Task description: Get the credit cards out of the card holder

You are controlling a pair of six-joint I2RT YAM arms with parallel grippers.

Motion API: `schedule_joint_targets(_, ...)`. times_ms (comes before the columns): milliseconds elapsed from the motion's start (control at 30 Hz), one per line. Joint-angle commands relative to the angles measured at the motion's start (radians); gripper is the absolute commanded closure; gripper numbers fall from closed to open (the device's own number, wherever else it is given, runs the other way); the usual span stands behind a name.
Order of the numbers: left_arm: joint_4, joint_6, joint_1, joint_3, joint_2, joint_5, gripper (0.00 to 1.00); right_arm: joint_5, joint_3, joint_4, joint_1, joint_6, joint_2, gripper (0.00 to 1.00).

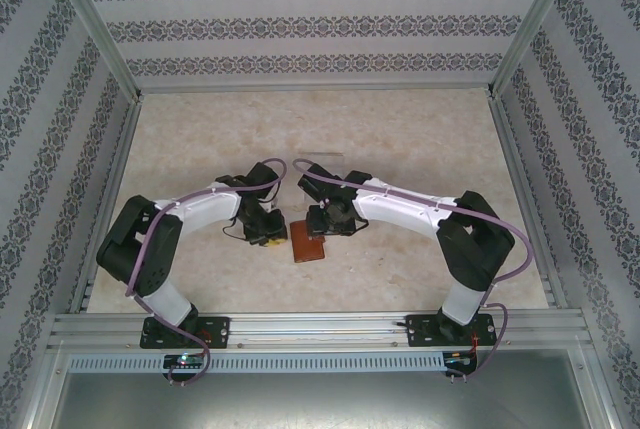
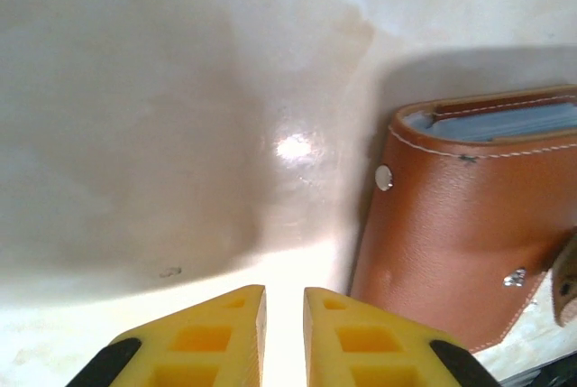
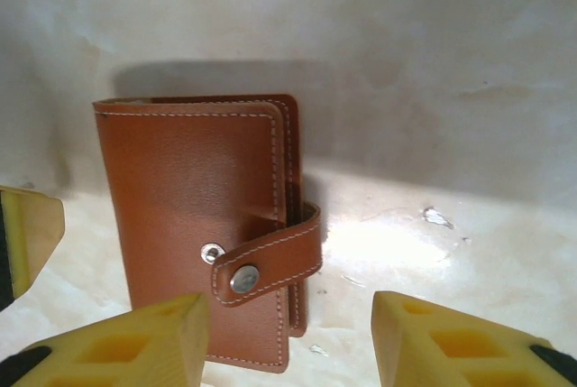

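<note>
A pale, marbled table (image 1: 400, 149) carried the scene. Directly on it lay the closed reddish-brown card holder (image 1: 308, 245), flat, its strap tab (image 3: 268, 259) unsnapped across the front. It sat just beyond the right gripper (image 3: 288, 333) and beside the left gripper (image 2: 284, 333).

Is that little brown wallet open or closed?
Closed: the wallet lies folded flat, its strap wrapped across the front. The snap is not fastened.
</note>
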Motion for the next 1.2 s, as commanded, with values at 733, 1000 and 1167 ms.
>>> schedule_joint_targets(733,-0.043,-0.005,-0.016,0.037,-0.045,-0.005,0.72,-0.082,-0.06,0.066,-0.061,-0.028,0.028,0.74)
schedule_joint_targets(1000,-0.083,0.001,-0.054,0.111,-0.016,-0.019,0.58,-0.136,-0.119,0.143,-0.078,-0.003,-0.015,0.95)
schedule_joint_targets(1167,-0.157,0.017,-0.091,0.189,0.023,-0.061,0.48,-0.188,-0.171,0.212,-0.088,0.043,-0.055,1.0)
